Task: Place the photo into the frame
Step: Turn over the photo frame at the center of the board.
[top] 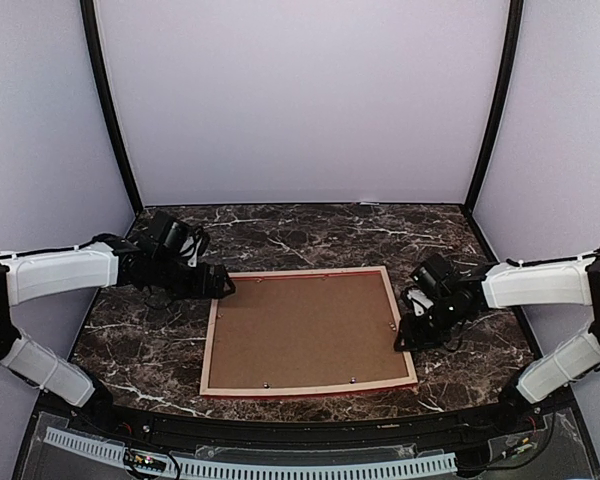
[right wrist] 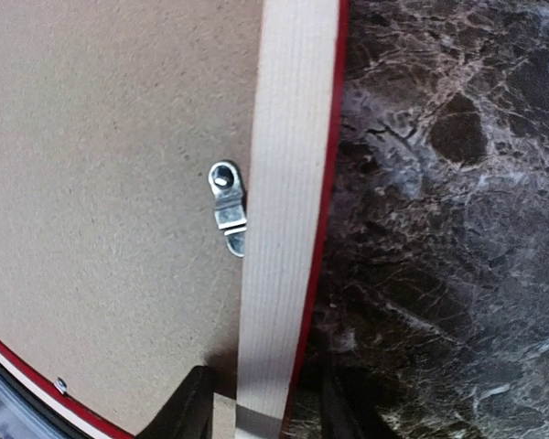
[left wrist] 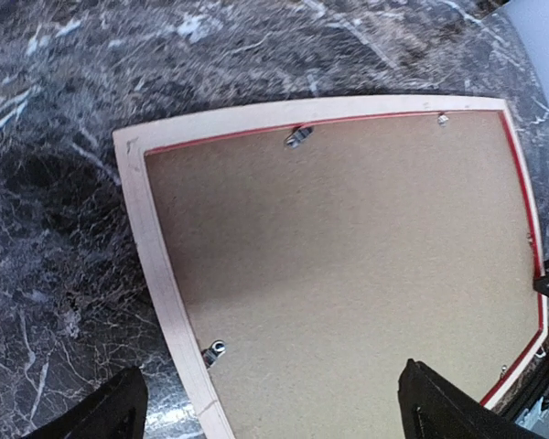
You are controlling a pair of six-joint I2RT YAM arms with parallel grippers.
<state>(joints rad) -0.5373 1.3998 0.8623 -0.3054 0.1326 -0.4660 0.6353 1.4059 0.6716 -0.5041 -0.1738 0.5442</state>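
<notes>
Thin-railed rectangular picture frame lies face down, mid-table, on the dark marble-patterned tabletop. The pale wood back is up, with a red edge showing along the rails. A plain brown fibreboard backing panel sits inside the rails.

Small silver metal turn clips are screwed into the panel's margin, close to the rails. The one in the right wrist view lies alongside the rail.

Left gripper: at the frame's far left corner, above it. Its jaws are spread wide, and the black fingertips hold nothing.

Right gripper: at the frame's right rail, low over it. Its black fingers straddle the rail, one over the panel side and one over the marble side. I cannot tell whether they pinch the rail.
</notes>
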